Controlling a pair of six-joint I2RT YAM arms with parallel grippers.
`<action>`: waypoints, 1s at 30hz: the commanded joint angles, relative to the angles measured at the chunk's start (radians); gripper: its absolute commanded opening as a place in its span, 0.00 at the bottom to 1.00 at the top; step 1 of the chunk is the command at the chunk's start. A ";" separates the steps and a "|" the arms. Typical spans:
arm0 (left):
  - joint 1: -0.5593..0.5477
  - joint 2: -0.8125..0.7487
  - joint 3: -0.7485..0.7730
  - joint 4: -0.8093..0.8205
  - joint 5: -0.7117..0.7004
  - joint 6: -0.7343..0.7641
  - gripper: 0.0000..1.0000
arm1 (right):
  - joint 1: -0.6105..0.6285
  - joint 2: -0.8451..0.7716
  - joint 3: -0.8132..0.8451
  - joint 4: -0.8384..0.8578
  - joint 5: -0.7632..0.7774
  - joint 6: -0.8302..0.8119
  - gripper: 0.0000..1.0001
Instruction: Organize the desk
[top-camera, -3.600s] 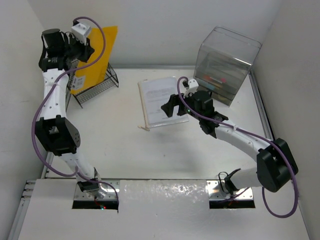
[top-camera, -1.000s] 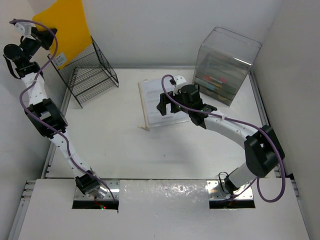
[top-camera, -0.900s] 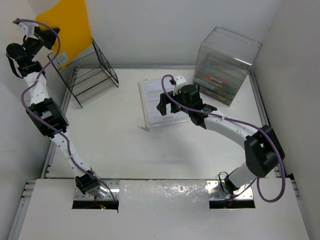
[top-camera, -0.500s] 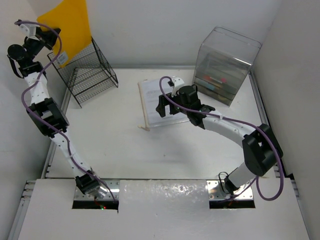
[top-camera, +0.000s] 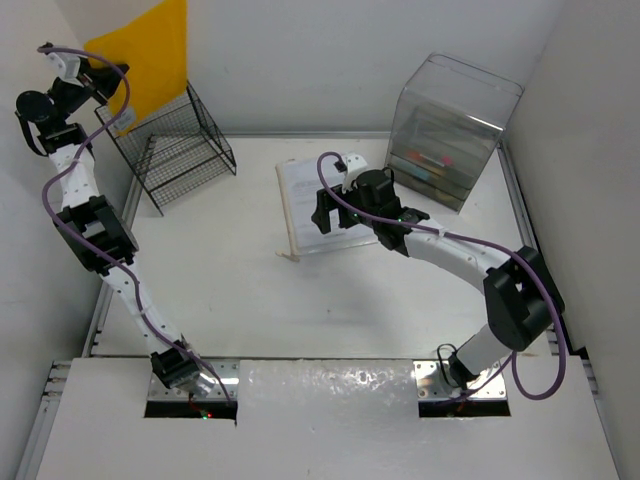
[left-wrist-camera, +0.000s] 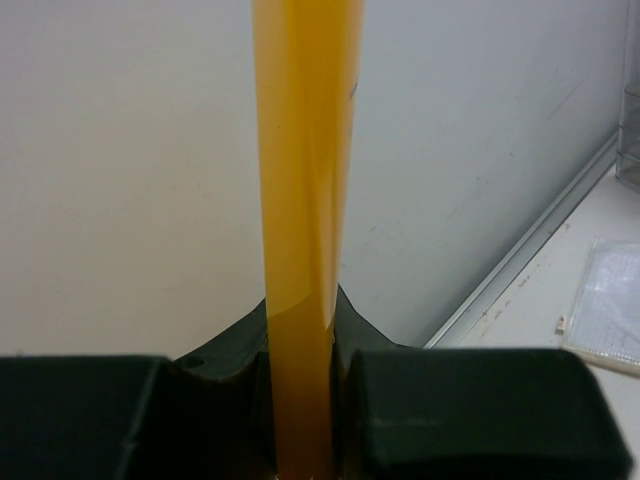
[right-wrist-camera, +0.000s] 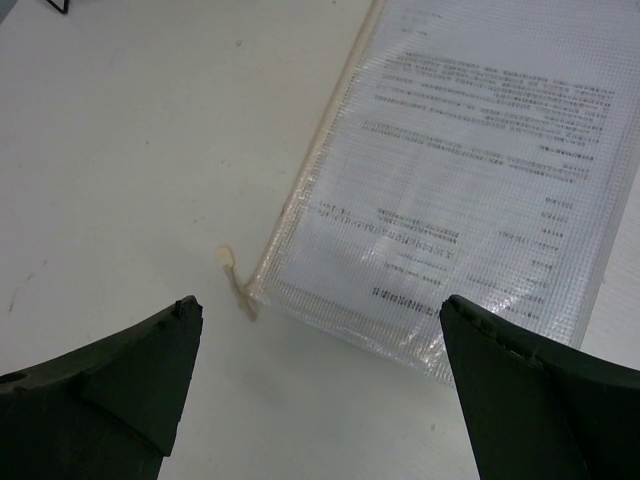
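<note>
Left gripper hoisted clamped yellow envelope above wire rack; right gripper, fingers apart, nearing document pouch; filing pending

Overhead, close right-wrist views share desk and pouch.

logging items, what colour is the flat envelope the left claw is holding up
Yellow-orange envelope, clearest in the top external view.

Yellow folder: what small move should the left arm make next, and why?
Probably lower the folder toward the rack. The left tool is shut on the folder's edge and holds it in the air, seemingly over the rack's far side and not yet inside it, so easing it down looks like the natural step.
</note>
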 joint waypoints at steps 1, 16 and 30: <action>0.003 -0.036 0.016 -0.012 0.067 -0.001 0.00 | 0.005 0.004 0.053 0.014 -0.013 -0.013 0.99; 0.012 -0.015 0.069 -0.089 0.068 0.021 0.00 | 0.007 -0.006 0.050 0.008 -0.018 -0.015 0.99; 0.009 0.036 0.069 -0.150 -0.007 0.036 0.00 | 0.011 0.003 0.065 -0.013 -0.013 -0.023 0.99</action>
